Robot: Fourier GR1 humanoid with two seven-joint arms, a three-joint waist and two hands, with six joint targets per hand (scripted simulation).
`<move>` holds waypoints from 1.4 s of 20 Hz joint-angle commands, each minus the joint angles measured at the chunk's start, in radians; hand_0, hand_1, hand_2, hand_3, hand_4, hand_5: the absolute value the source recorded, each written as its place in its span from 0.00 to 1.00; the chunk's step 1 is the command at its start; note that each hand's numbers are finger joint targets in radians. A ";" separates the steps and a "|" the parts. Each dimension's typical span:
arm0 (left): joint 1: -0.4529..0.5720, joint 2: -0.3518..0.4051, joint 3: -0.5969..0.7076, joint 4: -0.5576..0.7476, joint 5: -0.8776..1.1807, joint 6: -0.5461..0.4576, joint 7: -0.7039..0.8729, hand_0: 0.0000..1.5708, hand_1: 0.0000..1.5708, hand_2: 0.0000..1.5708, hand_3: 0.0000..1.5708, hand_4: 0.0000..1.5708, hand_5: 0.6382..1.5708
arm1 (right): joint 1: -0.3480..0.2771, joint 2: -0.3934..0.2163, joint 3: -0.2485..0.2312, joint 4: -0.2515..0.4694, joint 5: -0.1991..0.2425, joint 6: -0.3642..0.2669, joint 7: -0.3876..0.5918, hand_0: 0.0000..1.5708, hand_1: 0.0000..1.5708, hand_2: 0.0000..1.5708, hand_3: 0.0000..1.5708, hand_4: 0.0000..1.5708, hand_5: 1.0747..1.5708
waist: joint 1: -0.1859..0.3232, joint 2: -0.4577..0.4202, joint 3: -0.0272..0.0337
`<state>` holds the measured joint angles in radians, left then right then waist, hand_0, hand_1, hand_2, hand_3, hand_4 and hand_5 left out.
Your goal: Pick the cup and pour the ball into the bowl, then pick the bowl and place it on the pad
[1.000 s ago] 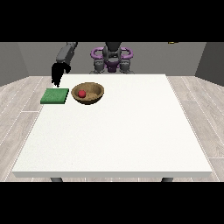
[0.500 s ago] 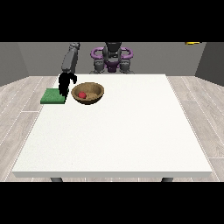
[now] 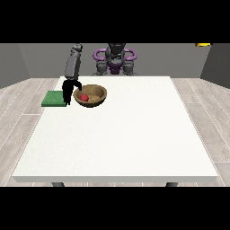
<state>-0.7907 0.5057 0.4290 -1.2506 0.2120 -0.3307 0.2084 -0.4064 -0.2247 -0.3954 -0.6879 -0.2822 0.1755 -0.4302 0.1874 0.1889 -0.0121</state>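
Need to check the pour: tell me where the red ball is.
In the front view the red ball lies inside the wooden bowl, at the table's far left, with the green pad further left.

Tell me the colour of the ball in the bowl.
Red; the ball shows in the front view, inside the bowl.

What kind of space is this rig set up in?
Probably a bare test room, not a kitchen: a large white table on a pale plank floor with plain grey walls. On the table, only a wooden bowl and a green pad.
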 commanded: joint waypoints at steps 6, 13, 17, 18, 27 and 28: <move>0.018 0.068 0.025 -0.034 0.063 -0.047 0.019 0.00 0.00 0.00 0.00 0.65 0.97 | -0.099 -0.028 -0.015 0.088 -0.006 -0.028 -0.014 0.00 0.00 0.00 0.00 0.29 0.95 | 0.018 0.061 0.0131; 0.083 0.064 0.025 -0.072 0.104 -0.060 0.030 0.00 0.00 0.00 0.00 0.65 0.97 | -0.115 0.021 0.016 0.136 0.016 -0.060 -0.054 0.00 0.00 0.00 0.00 0.30 0.95 | 0.017 0.028 0.0130; 0.024 0.102 0.054 -0.068 0.123 -0.051 0.052 0.00 0.00 0.00 0.00 0.65 0.96 | -0.017 -0.008 -0.003 0.195 0.048 -0.191 0.022 0.94 0.94 1.00 0.29 0.40 0.84 | 0.030 0.087 0.0124; 0.004 0.110 0.057 -0.080 0.119 -0.046 0.035 0.00 0.00 0.00 0.00 0.65 0.96 | -0.014 -0.005 0.005 0.194 0.063 -0.212 -0.004 1.00 1.00 1.00 0.50 0.54 0.83 | 0.034 0.126 0.0128; 0.022 0.107 0.065 -0.054 0.143 -0.061 0.043 0.00 0.00 0.00 0.00 0.74 0.95 | 0.037 -0.112 0.050 0.102 0.129 -0.353 0.062 1.00 1.00 1.00 0.82 0.63 0.94 | 0.049 0.089 0.0078; 0.035 0.107 0.069 -0.033 0.161 -0.090 0.039 0.00 0.00 0.00 0.00 0.74 0.96 | 0.019 -0.152 0.052 0.079 0.122 -0.345 0.123 1.00 1.00 1.00 0.79 0.64 0.95 | 0.051 0.054 0.0063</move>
<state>-0.7751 0.6190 0.4971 -1.3053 0.3599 -0.3985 0.2534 -0.4162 -0.2258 -0.3631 -0.6783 -0.2420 -0.0904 -0.5027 0.2516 0.2414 -0.0218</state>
